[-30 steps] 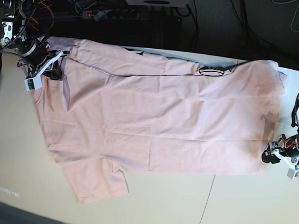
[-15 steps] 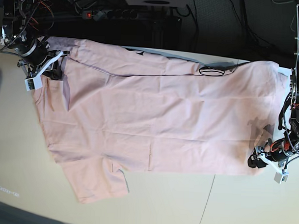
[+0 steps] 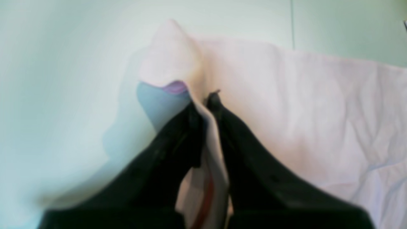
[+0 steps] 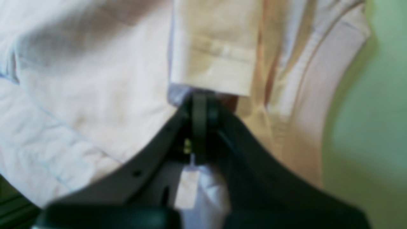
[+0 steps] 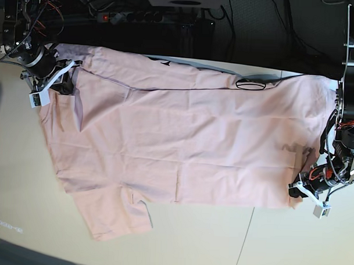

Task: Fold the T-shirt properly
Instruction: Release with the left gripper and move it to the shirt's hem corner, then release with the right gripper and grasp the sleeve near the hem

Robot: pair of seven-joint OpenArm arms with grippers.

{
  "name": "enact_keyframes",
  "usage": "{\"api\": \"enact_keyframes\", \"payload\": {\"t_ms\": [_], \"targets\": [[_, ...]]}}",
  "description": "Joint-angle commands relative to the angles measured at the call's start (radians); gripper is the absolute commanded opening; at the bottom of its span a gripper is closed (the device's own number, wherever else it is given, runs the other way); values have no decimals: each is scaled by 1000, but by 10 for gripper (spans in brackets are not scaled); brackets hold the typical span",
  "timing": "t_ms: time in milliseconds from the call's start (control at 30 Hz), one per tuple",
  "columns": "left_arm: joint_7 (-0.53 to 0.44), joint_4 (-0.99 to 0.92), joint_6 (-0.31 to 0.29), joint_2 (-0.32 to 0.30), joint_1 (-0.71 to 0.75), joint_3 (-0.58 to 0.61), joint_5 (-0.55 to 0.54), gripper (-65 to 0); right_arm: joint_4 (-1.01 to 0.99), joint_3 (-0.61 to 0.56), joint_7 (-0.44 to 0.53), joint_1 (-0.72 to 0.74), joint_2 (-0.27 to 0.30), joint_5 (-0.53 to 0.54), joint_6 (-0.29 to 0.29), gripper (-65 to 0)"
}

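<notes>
The pale pink T-shirt [image 5: 182, 138] lies spread across the table, one sleeve [image 5: 113, 214] sticking out at the front left. Bits of black print [image 5: 251, 84] show along its far folded edge. My left gripper [image 5: 295, 192] is at the shirt's front right corner. In the left wrist view it [image 3: 203, 103] is shut on a raised fold of the cloth [image 3: 302, 95]. My right gripper [image 5: 67, 82] is at the far left corner. In the right wrist view it [image 4: 200, 101] is shut on fabric just below a hemmed sleeve edge [image 4: 216, 63].
The beige table [image 5: 219, 244] has a thin seam [image 5: 246, 234] running to the front edge. A power strip and cables [image 5: 128, 17] lie behind the table's far edge. The left arm's column [image 5: 352, 98] stands at the right edge.
My left gripper moved in leftward over the shirt's front right corner and shut on it, pulling the corner slightly inward. The right gripper has stayed put.
</notes>
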Motion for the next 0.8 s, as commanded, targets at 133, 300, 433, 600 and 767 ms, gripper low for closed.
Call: {"api": "enact_keyframes", "payload": {"t_ms": [133, 300, 433, 600, 767], "targets": [[12, 12, -42, 2, -26, -1, 19, -650, -7, 2, -82, 15, 10, 41, 53, -650], [19, 12, -43, 1, -26, -1, 18, -650, 13, 45, -84, 56, 10, 112, 56, -650], [20, 14, -62, 2, -26, -1, 17, -650, 70, 109, -111, 82, 10, 164, 64, -650], [28, 47, -62, 2, -26, -1, 17, -650, 143, 170, -156, 94, 11, 187, 63, -650], [83, 88, -62, 2, -26, -1, -7, -650, 188, 242, -156, 105, 11, 225, 63, -650]]}}
